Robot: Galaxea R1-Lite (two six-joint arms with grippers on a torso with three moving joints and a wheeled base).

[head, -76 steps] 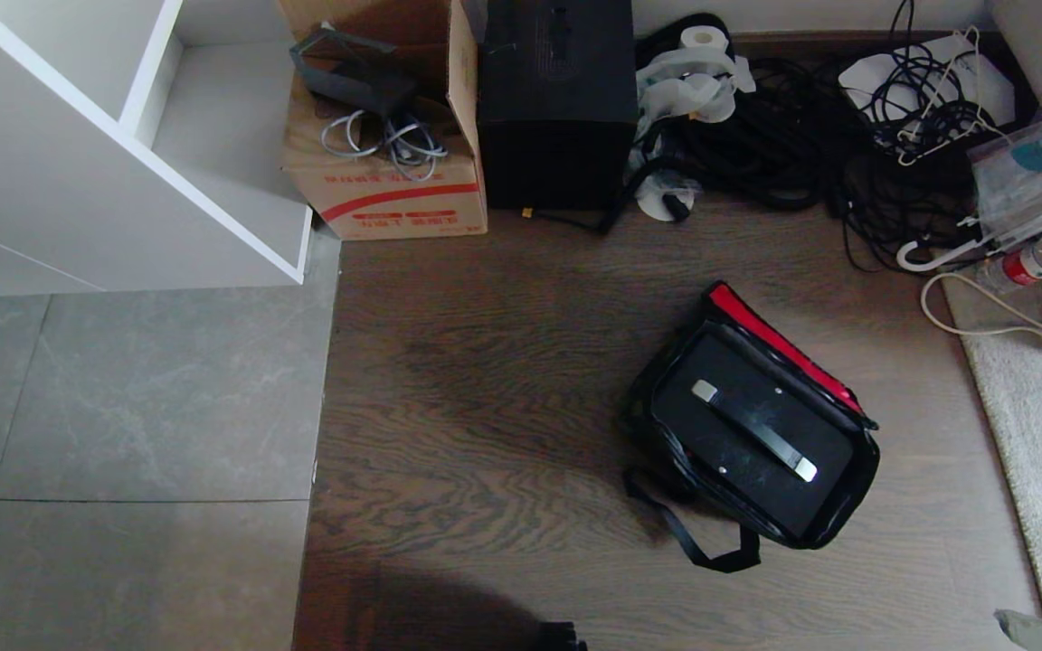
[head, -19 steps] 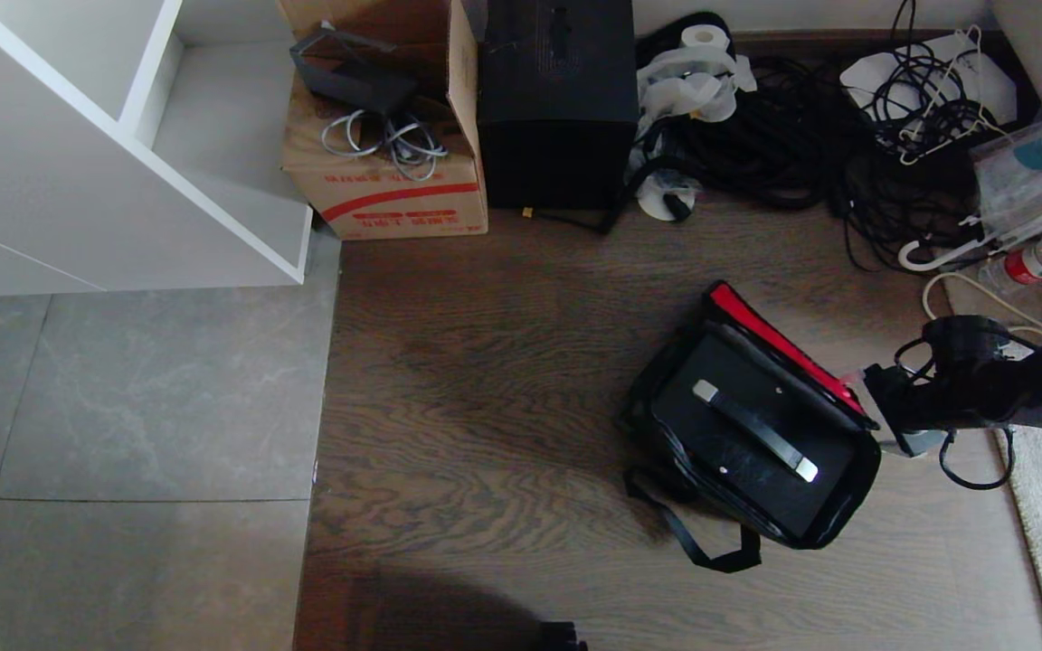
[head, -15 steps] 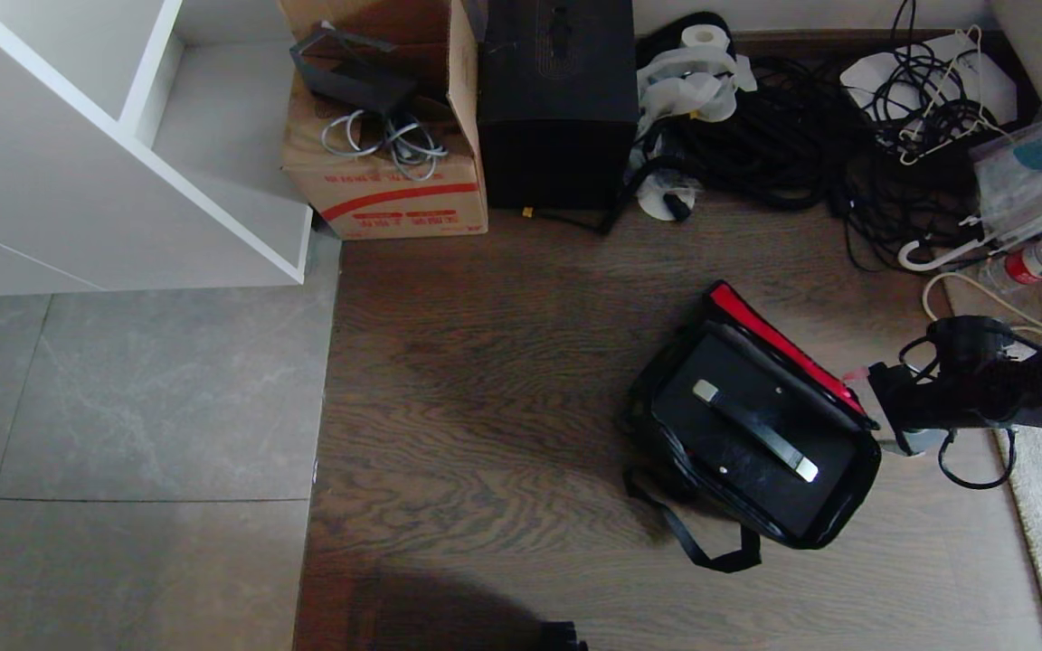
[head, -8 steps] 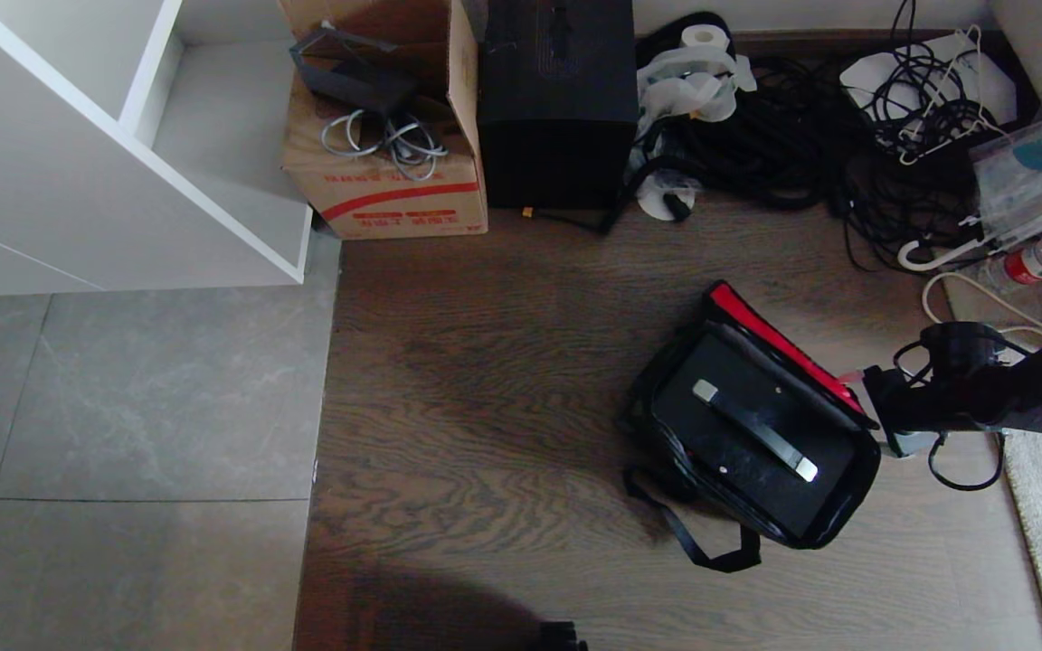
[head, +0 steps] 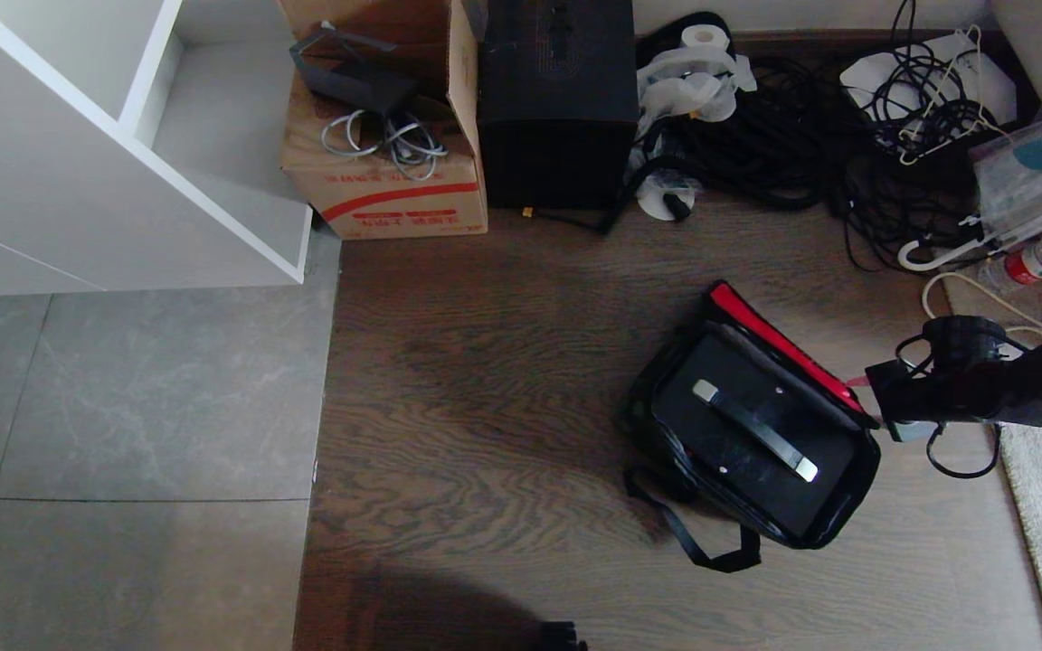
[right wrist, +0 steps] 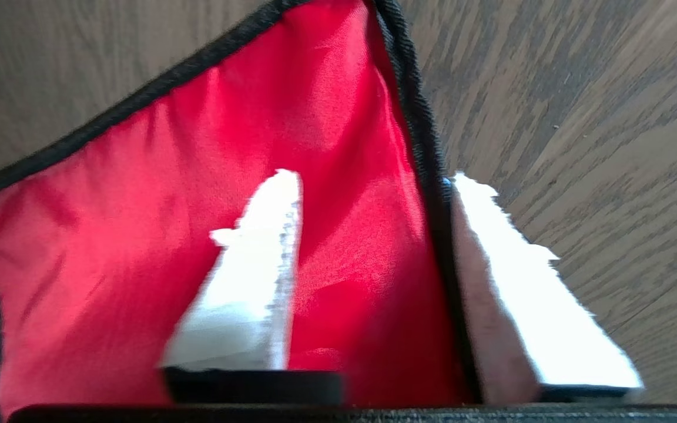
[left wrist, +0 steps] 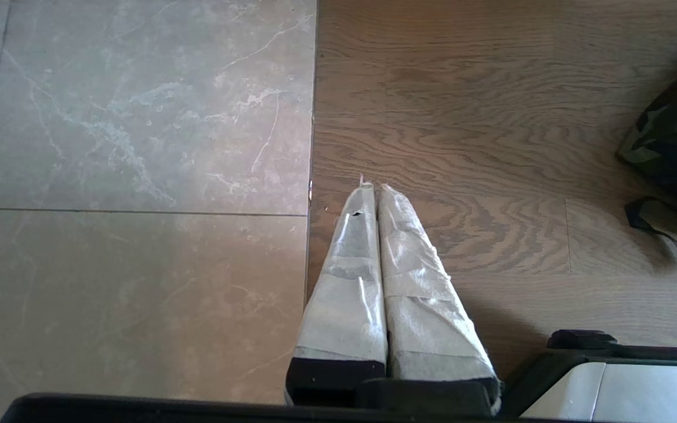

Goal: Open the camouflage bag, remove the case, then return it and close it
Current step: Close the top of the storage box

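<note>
The boxy camouflage-fabric soft bag (head: 747,425) sits on the brown wood-grain floor (head: 485,362), well right of centre, lid thrown back so its red satin lid lining (right wrist: 209,235) shows along the far side. Inside lies the flat black rectangular hard case (head: 752,425), its black handle with silver ends (head: 753,429) facing up. A black webbing strap (head: 693,542) trails from the bag's near edge. The right pincer (right wrist: 368,276) is at the lid's outer edge: one white-taped finger (right wrist: 244,282) lies on the red lining, the other on the outside of the black-piped rim (right wrist: 432,205), fingers apart with the lid edge between them; whether they are pressing it yet, I cannot tell. The left pincer (left wrist: 374,194) hangs over the seam between the wood floor and grey tile floor (left wrist: 138,176), its fingers pressed together
</note>
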